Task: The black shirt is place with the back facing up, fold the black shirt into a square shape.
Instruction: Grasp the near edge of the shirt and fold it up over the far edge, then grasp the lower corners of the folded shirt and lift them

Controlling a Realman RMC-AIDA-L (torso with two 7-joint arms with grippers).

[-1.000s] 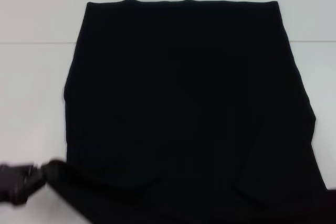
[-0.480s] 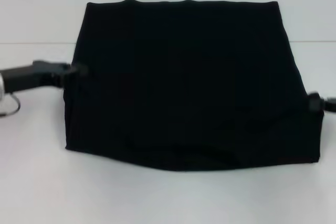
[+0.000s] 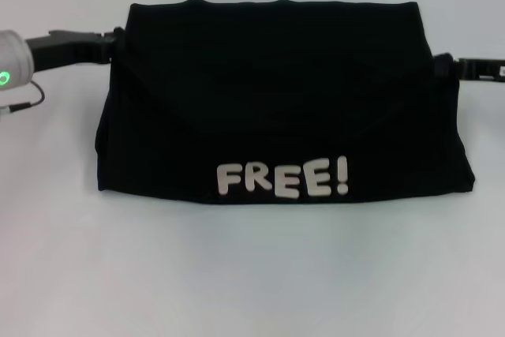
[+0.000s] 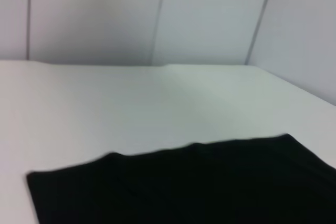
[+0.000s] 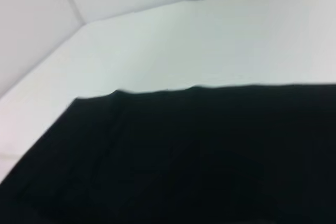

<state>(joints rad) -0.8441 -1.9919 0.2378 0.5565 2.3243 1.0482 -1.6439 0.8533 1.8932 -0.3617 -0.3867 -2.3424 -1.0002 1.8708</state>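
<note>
Folding the black shirt [image 3: 284,100] on the white surface [image 3: 252,274]: left claw [image 3: 117,39] and right claw [image 3: 443,66] pinch the folded layer's corners, carrying the near half rearward; a "FREE!" print [image 3: 282,178] faces up.

One black shirt [image 3: 284,100], two end effectors

The black shirt [image 3: 284,100] is matt soft cloth; the table [image 3: 252,274] smooth, faintly glossy white.
</note>
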